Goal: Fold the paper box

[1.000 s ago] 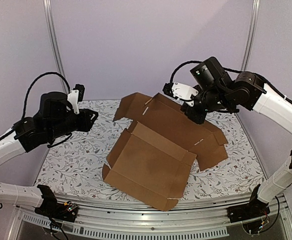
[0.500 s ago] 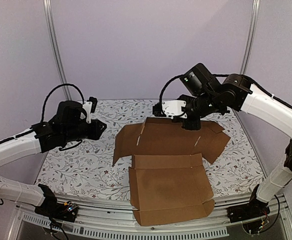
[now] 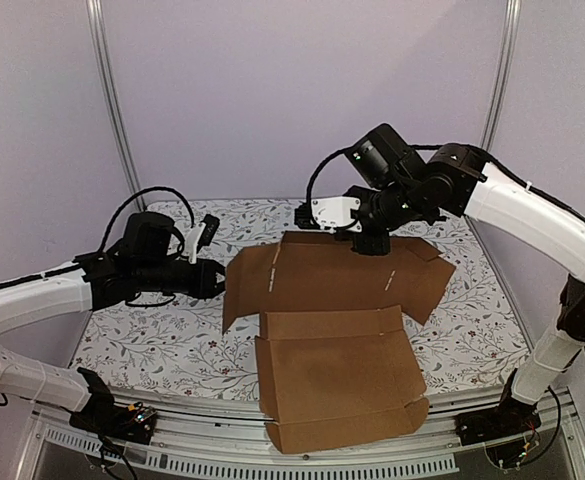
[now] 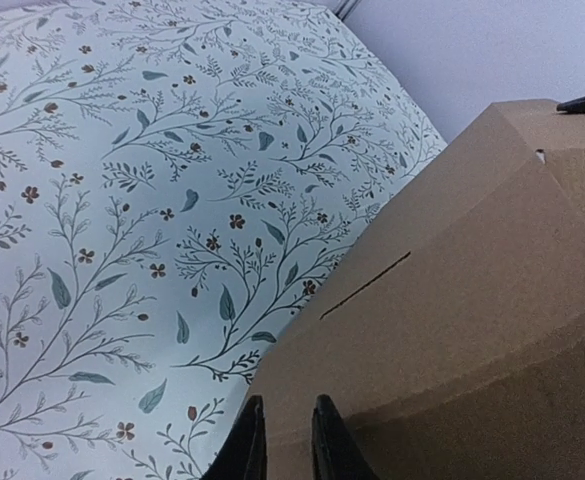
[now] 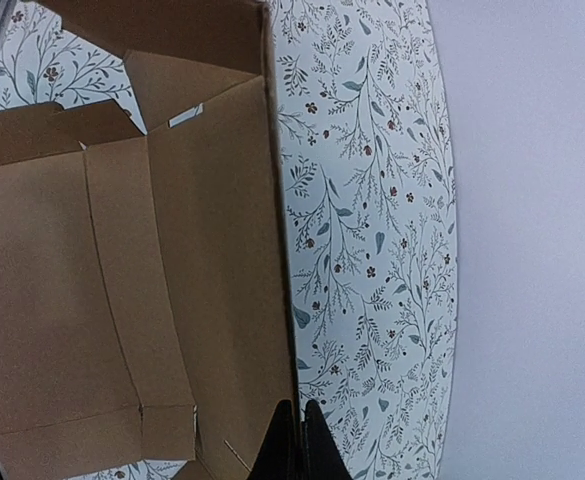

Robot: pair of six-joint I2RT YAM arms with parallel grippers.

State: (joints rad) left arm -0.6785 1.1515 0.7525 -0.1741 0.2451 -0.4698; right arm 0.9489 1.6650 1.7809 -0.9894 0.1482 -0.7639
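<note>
1. Swinging round over the last sec, the paper box (image 3: pixel 332 370) goes from a diagonal lie to square-on. Its big front panel now points at the arm bases and hangs a bit over the desk (image 3: pixel 152 330) edge.
2. Right hand (image 3: pixel 369 243) is clamped tight on the box's far edge, same grip as a sec ago. In the wrist view the raised cardboard wall (image 5: pixel 172 250) runs straight into the closed fingertips (image 5: pixel 294 440). The rest of the sheet spreads out ahead of the hand & to one side of it.
3. Left hand (image 3: pixel 215 280) has come in from well apart to right at the box's left flap. It has narrowed too, so only a slim gap is left between the fingers.
4. Left wrist view: the flap's corner (image 4: pixel 452 300) sits just ahead of the fingertips (image 4: pixel 282 440), prob. entering the gap. Can't tell if it's pinched yet.
5. Meaning, as I judge it: the re-orient looks done and the sheet is lined up for both arms. Box is still partly flat, just the back wall held up, so folding has barely begun.
6. Likely next: left hand opens again while the right one anchors the back edge.
</note>
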